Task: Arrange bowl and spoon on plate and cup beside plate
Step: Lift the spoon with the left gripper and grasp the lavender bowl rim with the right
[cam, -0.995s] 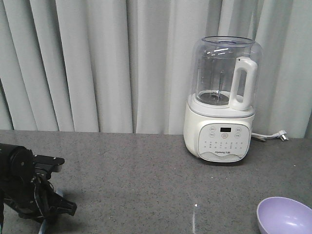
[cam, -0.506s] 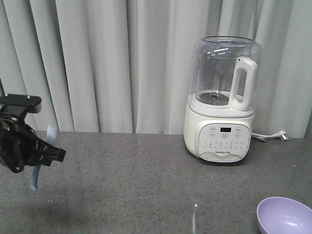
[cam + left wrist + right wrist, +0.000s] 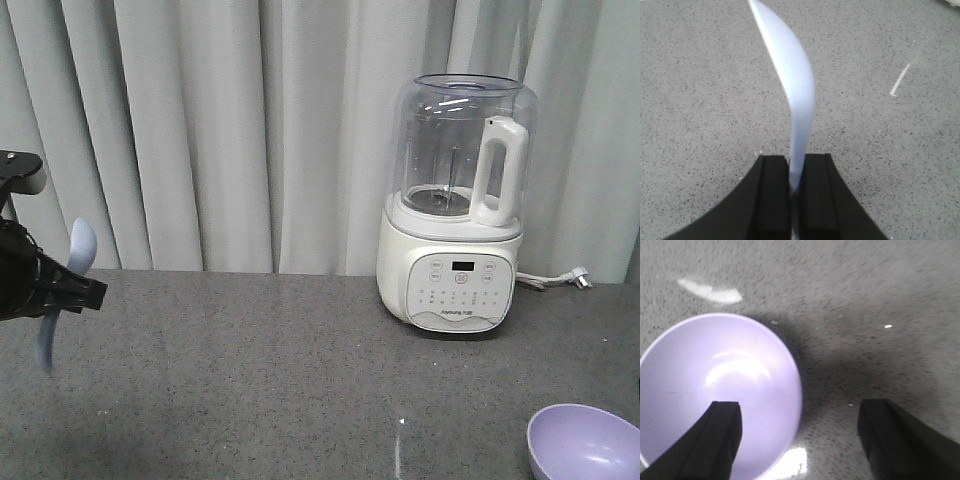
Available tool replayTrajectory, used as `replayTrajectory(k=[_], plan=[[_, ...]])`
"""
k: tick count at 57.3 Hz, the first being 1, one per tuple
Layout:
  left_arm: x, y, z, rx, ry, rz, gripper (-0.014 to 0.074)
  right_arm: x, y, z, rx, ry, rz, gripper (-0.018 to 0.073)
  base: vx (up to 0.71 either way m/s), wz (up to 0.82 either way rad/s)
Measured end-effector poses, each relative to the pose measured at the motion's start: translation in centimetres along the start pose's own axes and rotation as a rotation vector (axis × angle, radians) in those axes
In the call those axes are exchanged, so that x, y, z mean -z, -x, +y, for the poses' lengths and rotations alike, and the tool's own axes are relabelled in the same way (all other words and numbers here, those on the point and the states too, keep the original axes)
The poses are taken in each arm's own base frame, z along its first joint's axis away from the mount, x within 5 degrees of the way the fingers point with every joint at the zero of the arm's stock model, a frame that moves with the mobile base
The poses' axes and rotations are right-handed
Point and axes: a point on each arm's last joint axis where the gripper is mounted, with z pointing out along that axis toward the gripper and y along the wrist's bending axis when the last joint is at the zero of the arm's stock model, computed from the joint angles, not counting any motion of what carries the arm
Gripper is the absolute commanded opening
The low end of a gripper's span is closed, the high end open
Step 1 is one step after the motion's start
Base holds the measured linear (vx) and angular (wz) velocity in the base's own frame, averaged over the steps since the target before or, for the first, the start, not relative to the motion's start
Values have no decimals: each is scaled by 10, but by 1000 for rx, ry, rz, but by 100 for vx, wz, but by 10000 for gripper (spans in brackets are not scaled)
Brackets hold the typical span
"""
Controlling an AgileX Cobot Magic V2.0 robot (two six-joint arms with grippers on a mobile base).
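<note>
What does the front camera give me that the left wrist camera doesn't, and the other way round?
Front view only: the blender, the curtain and the purple bowl at lower right. Left wrist only: a close look at both fingers pressed flat against the spoon handle. Both: the left gripper holding the spoon above the grey counter.

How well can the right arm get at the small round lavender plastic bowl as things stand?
Probably yes: the right gripper hangs over the lavender plastic bowl, jaws open astride its rim, with nothing between them.
</note>
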Motion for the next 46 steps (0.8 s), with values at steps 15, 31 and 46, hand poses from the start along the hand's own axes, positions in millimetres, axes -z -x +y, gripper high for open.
replayTrajectory(k=[15, 31, 46], plan=[[0, 0, 0, 1, -1, 0, -6, -56, 3, -1, 17, 16, 120, 527, 0, 0], [0, 0, 0, 1, -1, 0, -6, -93, 2, -4, 28, 15, 177, 311, 0, 0], [0, 0, 0, 1, -1, -2, -6, -85, 8, 0, 42, 45, 135, -14, 0, 0]])
